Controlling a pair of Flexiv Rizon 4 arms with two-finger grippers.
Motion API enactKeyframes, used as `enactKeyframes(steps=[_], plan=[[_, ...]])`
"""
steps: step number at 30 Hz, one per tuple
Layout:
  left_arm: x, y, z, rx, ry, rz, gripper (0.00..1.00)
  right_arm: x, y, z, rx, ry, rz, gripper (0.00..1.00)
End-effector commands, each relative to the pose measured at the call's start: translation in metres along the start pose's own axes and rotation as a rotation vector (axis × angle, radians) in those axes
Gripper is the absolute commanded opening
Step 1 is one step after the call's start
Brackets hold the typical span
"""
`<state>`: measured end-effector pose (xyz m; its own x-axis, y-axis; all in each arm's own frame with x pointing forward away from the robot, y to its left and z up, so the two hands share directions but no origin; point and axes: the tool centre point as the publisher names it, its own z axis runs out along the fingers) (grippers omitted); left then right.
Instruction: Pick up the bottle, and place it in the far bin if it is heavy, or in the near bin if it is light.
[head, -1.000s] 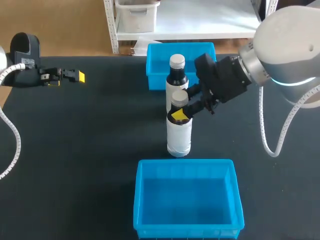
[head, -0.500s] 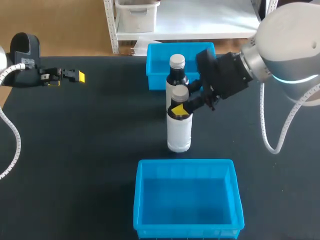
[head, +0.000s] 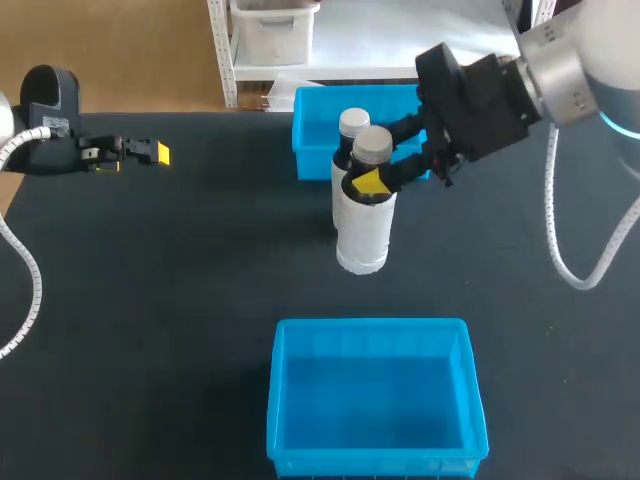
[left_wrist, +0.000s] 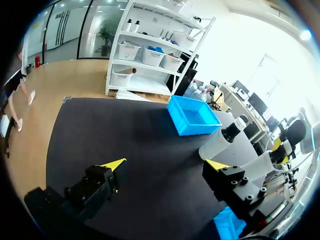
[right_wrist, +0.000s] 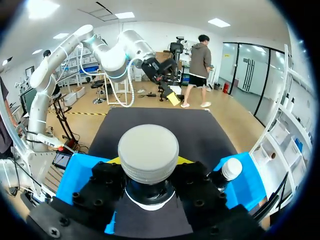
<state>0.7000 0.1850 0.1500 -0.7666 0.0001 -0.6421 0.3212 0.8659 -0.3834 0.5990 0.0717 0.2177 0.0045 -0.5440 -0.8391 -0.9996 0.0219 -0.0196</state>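
Note:
A white bottle (head: 362, 232) with a grey cap and dark neck hangs clear of the black table. My right gripper (head: 371, 183) is shut on its neck, just in front of the far blue bin (head: 314, 108). In the right wrist view the bottle's cap (right_wrist: 148, 152) fills the space between the right gripper's (right_wrist: 148, 167) fingers. A second, dark bottle (head: 349, 148) with a white cap stands right behind the held one, and shows beside it as the second bottle (right_wrist: 227, 171). The near blue bin (head: 372, 326) lies at the front. My left gripper (head: 150, 152) rests open at the far left, seen also as the left gripper (left_wrist: 165, 165).
The far bin (left_wrist: 192, 115) and one bottle (left_wrist: 216, 145) appear ahead of the left gripper. Bare black table (head: 180, 300) stretches between the left arm and the bins. Nothing lies inside the near bin.
My right gripper has lifted the white bottle off the table. The left arm has not moved.

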Motion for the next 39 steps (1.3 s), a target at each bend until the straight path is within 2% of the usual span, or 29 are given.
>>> enactKeyframes(steps=[1,6,13,26,39], plan=[[0.000,0.000,0.000,0.000,0.000,0.000,1.00,-0.017,0.026,-0.018,0.021,0.008,-0.006,0.00],[0.000,0.000,0.000,0.000,0.000,0.000,1.00,-0.031,0.052,-0.021,0.000,0.007,-0.024,0.00],[0.000,0.000,0.000,0.000,0.000,0.000,1.00,-0.034,0.088,-0.012,-0.062,-0.005,-0.036,0.00],[0.000,0.000,0.000,0.000,0.000,0.000,1.00,-0.010,0.137,0.023,-0.175,-0.008,-0.034,0.00],[0.000,0.000,0.000,0.000,0.000,0.000,1.00,0.016,0.161,0.047,-0.256,0.005,-0.048,0.00]])
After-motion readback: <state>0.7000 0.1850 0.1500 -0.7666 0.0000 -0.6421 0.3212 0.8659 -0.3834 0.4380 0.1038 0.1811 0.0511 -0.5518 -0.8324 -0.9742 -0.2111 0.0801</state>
